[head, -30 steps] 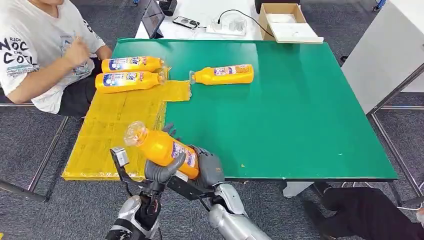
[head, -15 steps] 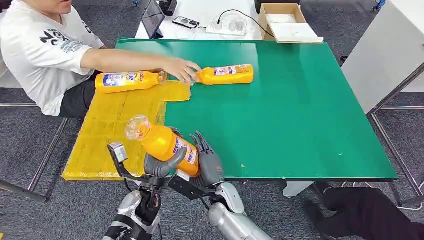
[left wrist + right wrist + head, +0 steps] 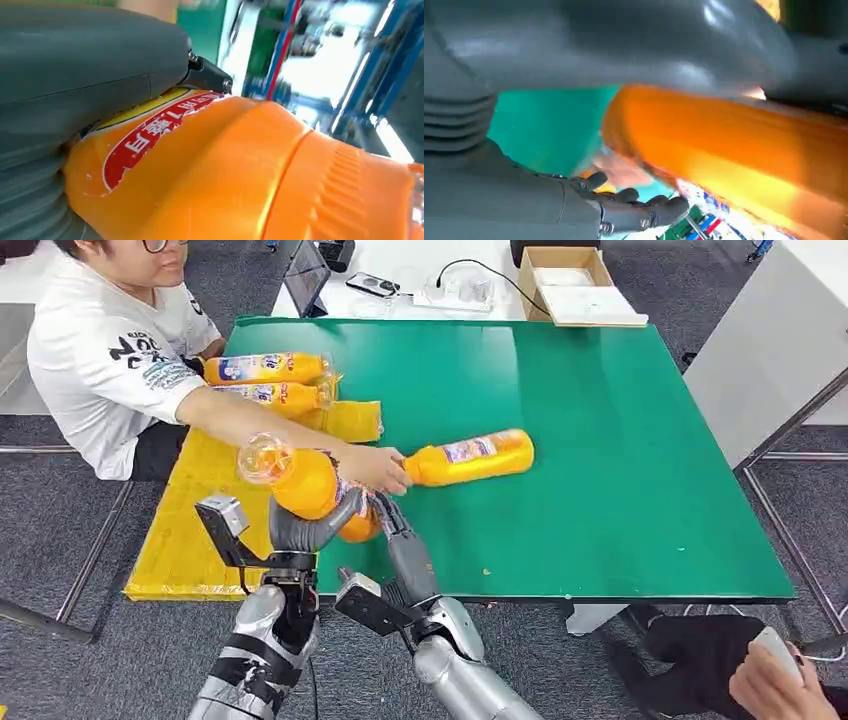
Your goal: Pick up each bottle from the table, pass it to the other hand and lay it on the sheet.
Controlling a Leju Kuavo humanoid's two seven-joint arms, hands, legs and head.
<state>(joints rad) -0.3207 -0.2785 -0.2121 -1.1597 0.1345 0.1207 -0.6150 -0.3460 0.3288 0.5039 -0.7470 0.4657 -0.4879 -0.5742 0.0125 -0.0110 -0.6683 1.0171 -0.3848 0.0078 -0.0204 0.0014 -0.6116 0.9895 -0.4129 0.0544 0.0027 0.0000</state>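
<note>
Bottle (image 3: pixel 305 485) gripped by left hand (image 3: pixel 305 530), right hand (image 3: pixel 400 550) apparently open beside it; person's arm (image 3: pixel 290 430) crossing behind it could knock it loose.

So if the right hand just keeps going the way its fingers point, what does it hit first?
Probably the person's hand: the right hand points up the table at it, beside the held bottle. Their heights above the table are unclear, so it might pass above.

orange bottle (image 3: pixel 310 490) tilted above yellow sheet (image 3: pixel 200 530), two bottles (image 3: pixel 265 368) lying on it, fourth (image 3: pixel 470 458) on green table (image 3: pixel 600 440)
</note>
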